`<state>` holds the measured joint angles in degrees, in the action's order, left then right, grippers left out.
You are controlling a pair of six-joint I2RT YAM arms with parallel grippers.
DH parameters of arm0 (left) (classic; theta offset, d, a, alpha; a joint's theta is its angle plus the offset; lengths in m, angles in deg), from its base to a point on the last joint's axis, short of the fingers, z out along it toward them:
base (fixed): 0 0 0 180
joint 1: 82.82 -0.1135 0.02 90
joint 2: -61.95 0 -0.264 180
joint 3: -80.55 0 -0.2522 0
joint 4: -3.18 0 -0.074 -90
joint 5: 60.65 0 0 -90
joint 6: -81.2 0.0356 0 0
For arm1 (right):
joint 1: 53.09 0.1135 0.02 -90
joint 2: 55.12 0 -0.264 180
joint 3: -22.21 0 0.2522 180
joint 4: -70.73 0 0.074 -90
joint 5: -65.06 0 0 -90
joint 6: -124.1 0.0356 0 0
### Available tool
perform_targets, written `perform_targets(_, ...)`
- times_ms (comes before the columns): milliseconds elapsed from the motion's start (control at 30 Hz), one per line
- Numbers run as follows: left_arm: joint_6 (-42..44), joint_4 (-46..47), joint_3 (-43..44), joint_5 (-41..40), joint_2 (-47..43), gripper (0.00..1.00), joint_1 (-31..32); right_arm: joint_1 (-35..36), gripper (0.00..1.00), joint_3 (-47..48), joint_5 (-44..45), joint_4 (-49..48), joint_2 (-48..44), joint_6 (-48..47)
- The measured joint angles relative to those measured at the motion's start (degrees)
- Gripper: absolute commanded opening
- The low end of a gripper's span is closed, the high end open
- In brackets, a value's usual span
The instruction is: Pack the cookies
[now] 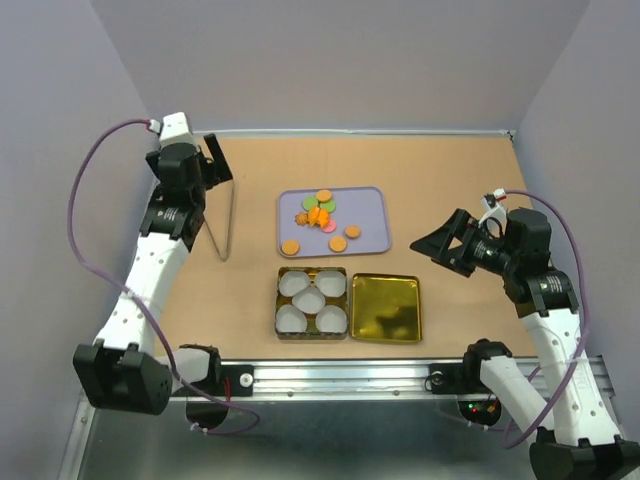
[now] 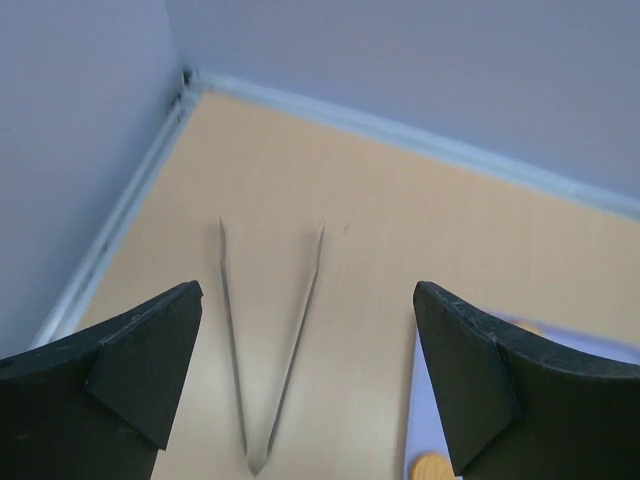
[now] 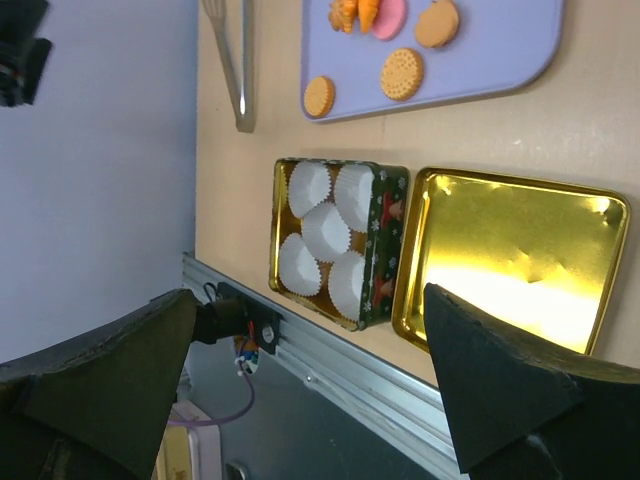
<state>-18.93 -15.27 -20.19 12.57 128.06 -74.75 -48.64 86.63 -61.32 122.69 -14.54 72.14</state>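
The cookies (image 1: 322, 212), small orange, green and pink discs, lie on a lavender tray (image 1: 366, 202) at the table's middle back. Some show in the right wrist view (image 3: 401, 73), two in the left wrist view (image 2: 432, 467). A tin (image 1: 312, 302) holds several white paper cups, with its gold lid (image 1: 388, 308) beside it on the right. Metal tongs (image 1: 226, 215) lie left of the tray and show in the left wrist view (image 2: 285, 352). My left gripper (image 1: 212, 163) is open and empty above the tongs. My right gripper (image 1: 436, 245) is open and empty, right of the tray.
The table's wooden top ends at a grey wall at the back and left. A metal rail (image 1: 340, 378) runs along the near edge. Purple cables (image 1: 85, 190) loop from both arms.
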Motion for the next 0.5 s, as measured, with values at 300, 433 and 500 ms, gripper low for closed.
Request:
perform_targets(300,-0.9,-23.5,-3.2,6.9,13.4,0.99,0.0,0.7,1.00,-0.1,2.9,0.9,1.6,0.3)
perform_targets(433,-0.9,-24.9,-3.2,8.1,13.9,0.99,-0.3,0.9,1.00,-0.1,3.6,0.9,1.8,0.1)
perform_targets(500,-0.9,-24.9,-3.2,8.4,14.8,0.99,-0.5,0.9,1.00,-0.1,4.3,0.9,2.0,0.1)
